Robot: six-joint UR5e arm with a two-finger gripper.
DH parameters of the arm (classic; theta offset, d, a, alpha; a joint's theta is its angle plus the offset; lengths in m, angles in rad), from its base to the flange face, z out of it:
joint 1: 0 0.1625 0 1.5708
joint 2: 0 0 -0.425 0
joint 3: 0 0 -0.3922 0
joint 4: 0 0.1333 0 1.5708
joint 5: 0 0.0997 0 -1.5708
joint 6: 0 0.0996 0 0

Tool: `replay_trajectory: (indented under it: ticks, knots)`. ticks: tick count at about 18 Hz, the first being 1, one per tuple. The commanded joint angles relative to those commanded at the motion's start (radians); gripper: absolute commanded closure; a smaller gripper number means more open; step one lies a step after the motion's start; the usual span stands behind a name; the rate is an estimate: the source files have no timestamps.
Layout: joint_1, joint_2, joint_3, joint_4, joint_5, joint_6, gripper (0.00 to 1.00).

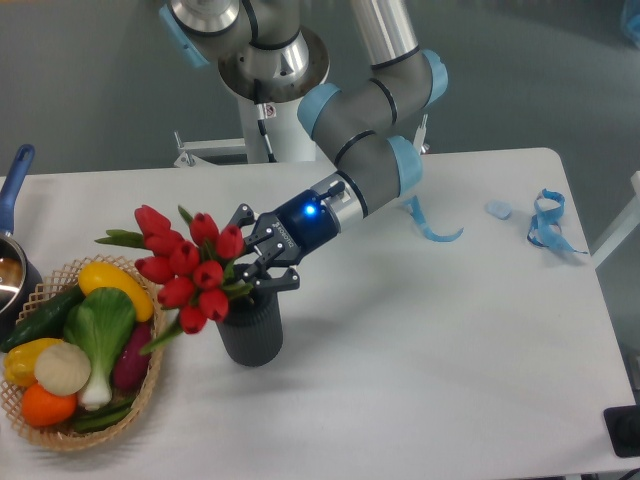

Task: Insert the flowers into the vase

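Observation:
The flowers (190, 265), a bunch of red tulip heads with green leaves, lean to the left over the mouth of the vase (252, 335). Their stems run down into the vase's mouth. The vase is a short dark grey ribbed cylinder standing upright on the white table. My gripper (256, 262) reaches in from the upper right, just above the vase's rim, with its fingers closed around the stems behind the flower heads. The lower stems are hidden by the gripper and the vase.
A wicker basket (140, 405) of colourful vegetables sits just left of the vase, under the flower heads. A pot with a blue handle (12, 185) is at the left edge. Blue ribbon pieces (545, 220) lie at the far right.

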Motion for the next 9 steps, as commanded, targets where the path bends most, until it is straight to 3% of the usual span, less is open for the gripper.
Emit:
replay_trajectory:
  ticks: [4,9]
  knots:
    - [0.026,0.020,0.020,0.002,0.033,0.015,0.00]
    - [0.104,0.129,0.026,0.000,0.220,0.043,0.00]
